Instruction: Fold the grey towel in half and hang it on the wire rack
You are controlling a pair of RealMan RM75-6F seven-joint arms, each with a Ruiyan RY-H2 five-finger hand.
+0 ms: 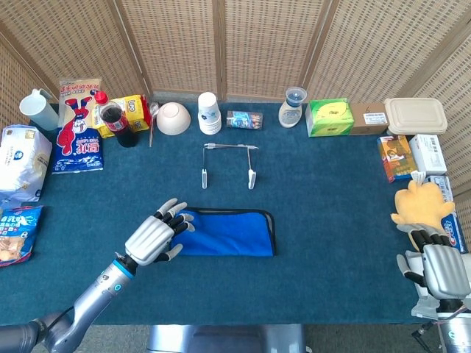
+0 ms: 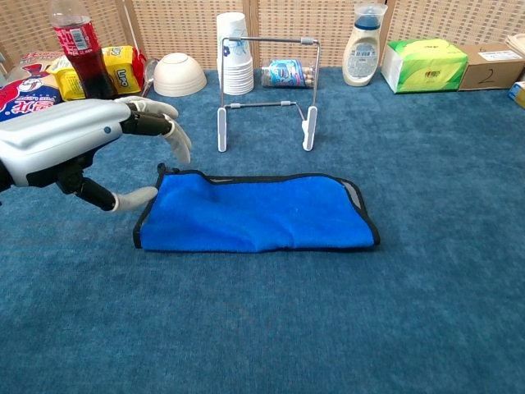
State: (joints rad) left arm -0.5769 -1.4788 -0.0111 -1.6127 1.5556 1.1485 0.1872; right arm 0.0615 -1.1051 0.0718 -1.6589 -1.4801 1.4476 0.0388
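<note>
The towel (image 1: 227, 233) (image 2: 258, 212) lies flat on the table, folded into a long strip. It is blue on top with dark trim and shows a grey layer at its right end. My left hand (image 1: 151, 239) (image 2: 74, 148) hovers at the towel's left end with fingers spread and nothing in it; the fingertips (image 2: 176, 144) reach just over the towel's left corner. The wire rack (image 1: 229, 165) (image 2: 267, 90) stands upright behind the towel, bare. My right hand (image 1: 440, 266) sits at the table's right near corner, far from the towel, holding nothing.
Along the back edge stand a cola bottle (image 2: 79, 53), snack bags (image 1: 79, 125), a white bowl (image 2: 180, 74), stacked paper cups (image 2: 235, 53), a bottle (image 2: 364, 33), a green tissue pack (image 2: 424, 64) and boxes (image 1: 413, 115). A yellow plush toy (image 1: 421, 204) lies at the right edge.
</note>
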